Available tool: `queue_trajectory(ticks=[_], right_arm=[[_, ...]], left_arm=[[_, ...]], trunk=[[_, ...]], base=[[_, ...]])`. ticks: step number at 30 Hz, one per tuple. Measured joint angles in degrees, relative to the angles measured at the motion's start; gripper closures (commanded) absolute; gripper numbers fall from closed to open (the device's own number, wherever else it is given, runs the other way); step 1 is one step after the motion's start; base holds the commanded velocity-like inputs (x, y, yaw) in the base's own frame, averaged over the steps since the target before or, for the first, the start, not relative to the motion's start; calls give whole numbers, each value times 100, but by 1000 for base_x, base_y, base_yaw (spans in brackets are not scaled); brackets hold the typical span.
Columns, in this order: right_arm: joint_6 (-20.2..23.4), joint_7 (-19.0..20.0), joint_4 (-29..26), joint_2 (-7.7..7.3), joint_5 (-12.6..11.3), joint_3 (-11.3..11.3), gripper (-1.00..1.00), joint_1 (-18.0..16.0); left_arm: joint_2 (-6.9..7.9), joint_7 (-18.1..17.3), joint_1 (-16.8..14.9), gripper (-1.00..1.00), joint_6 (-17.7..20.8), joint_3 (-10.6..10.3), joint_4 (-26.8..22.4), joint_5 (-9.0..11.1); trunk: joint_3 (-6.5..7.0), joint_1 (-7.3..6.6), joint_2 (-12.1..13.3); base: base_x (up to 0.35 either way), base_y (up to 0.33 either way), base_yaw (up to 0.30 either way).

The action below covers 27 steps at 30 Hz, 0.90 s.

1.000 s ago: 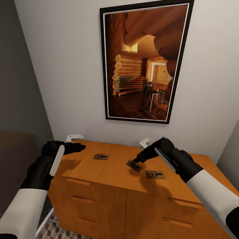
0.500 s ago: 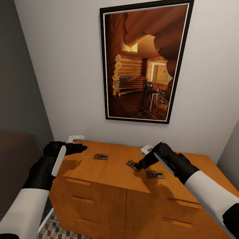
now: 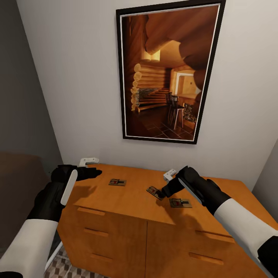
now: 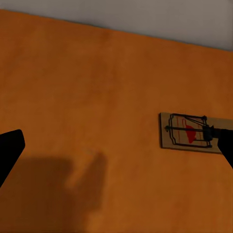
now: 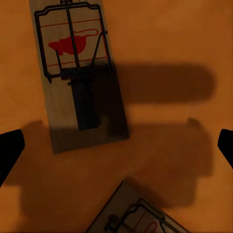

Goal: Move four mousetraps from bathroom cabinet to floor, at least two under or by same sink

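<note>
Three mousetraps lie flat on the orange-brown cabinet (image 3: 127,200): a left one (image 3: 117,182), a middle one (image 3: 154,191) and a right one (image 3: 180,202). A fourth trap and the bathroom sink are out of view. My left gripper (image 3: 94,172) hovers open over the cabinet's left end, short of the left mousetrap (image 4: 189,132). My right gripper (image 3: 163,192) hangs open just above the top between the middle and right traps, with one mousetrap (image 5: 77,73) and part of another mousetrap (image 5: 138,216) below its spread fingers. Nothing is held.
A large framed picture (image 3: 168,73) hangs on the wall behind the cabinet. The two small white pieces near the cabinet's back edge are parts of my grippers. A strip of cube-patterned floor (image 3: 58,266) shows at the cabinet's lower left, and a dark wall stands on the left.
My right gripper has shifted slightly right and lower, and the middle trap, dark and tilted at its tips before, now lies flat showing its red mark. My left gripper has crept slightly forward.
</note>
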Motion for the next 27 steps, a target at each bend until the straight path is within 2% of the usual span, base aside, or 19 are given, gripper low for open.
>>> queue_trajectory(ticks=[10, 17, 27], right_arm=[[0, -6, 23, 138, 8, 2, -100, -35], [0, -5, 321, 392, 9, 1, -100, -249], [-1, 2, 657, 643, 78, -2, -100, -414]], left_arm=[[-1, 0, 0, -100, 0, -1, 2, -3], [-2, 0, -1, -100, 0, 0, 2, -8], [-2, 2, 0, -100, 6, -5, 2, -4]], trunk=[[0, 0, 0], [0, 0, 0], [0, 0, 0]], base=[[0, 0, 0], [0, 0, 0], [0, 0, 0]])
